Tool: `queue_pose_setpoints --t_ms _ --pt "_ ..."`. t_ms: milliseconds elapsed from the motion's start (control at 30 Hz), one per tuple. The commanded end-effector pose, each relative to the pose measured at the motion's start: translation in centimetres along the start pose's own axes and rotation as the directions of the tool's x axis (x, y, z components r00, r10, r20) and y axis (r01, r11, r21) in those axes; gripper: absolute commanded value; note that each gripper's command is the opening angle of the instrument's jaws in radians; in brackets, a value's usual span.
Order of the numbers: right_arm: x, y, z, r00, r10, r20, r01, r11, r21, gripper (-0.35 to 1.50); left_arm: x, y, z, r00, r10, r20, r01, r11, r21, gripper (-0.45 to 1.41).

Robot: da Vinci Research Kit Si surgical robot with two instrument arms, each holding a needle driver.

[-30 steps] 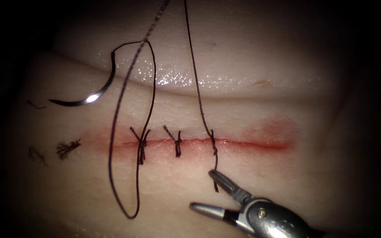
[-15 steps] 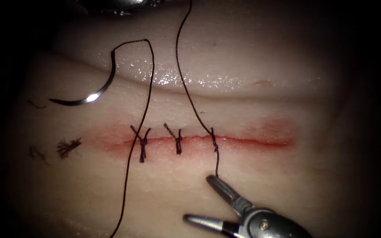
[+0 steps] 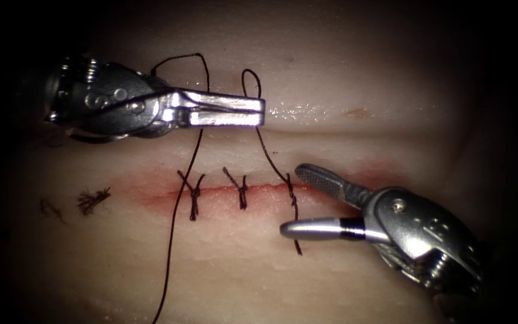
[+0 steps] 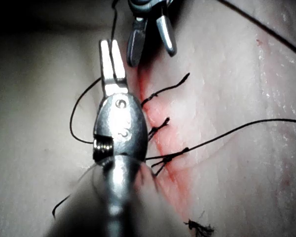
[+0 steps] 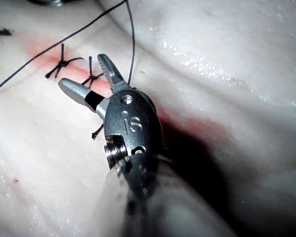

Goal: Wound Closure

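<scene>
My left tool (image 3: pixel 260 112) reaches in above the cut (image 3: pixel 343 195), jaws shut on the thread (image 3: pixel 269 153) that rises from the third stitch (image 3: pixel 291 195) and curls into a small loop at the jaw tips. My right tool (image 3: pixel 295 200) stands open astride that stitch, one jaw on each side of the cut, holding nothing. The stitch's short tail (image 3: pixel 298 247) lies just below the lower jaw. Neither tool holds the needle; it lies on the tissue at upper left, mostly hidden under the left tool, with its thread end (image 3: pixel 153 73) peeking out. The left wrist view shows my left tool (image 4: pixel 112 54).
Two tied stitches (image 3: pixel 193 197) (image 3: pixel 241 193) cross the cut left of the third one. A long strand (image 3: pixel 172 240) runs from the needle's end down across the first stitch. A frayed thread scrap (image 3: pixel 91 201) lies far left. Red fluid stains the cut's edges.
The left tool came down from above with the thread, which slackened into a loop. The right tool moved up and right, now straddling the third stitch, still open.
</scene>
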Motion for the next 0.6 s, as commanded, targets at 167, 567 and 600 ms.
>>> queue_pose_setpoints --t_ms 167,567,600 --pt "-0.2 0.32 0.41 0.999 -0.039 -0.013 0.04 0.997 0.07 -0.35 0.0 0.17 0.07 1.0 -0.019 0.009 0.019 1.0 -0.005 -0.45" --pt "-0.19 0.65 0.96 0.997 -0.032 -0.075 0.043 0.989 0.143 -0.35 -0.07 0.58 0.17 0.995 -0.095 0.019 0.096 0.995 -0.023 -0.45" --pt "-0.19 0.65 1.01 0.996 -0.032 -0.077 0.043 0.989 0.143 -0.35 -0.08 0.6 0.18 0.995 -0.099 0.02 0.099 0.995 -0.023 -0.45"
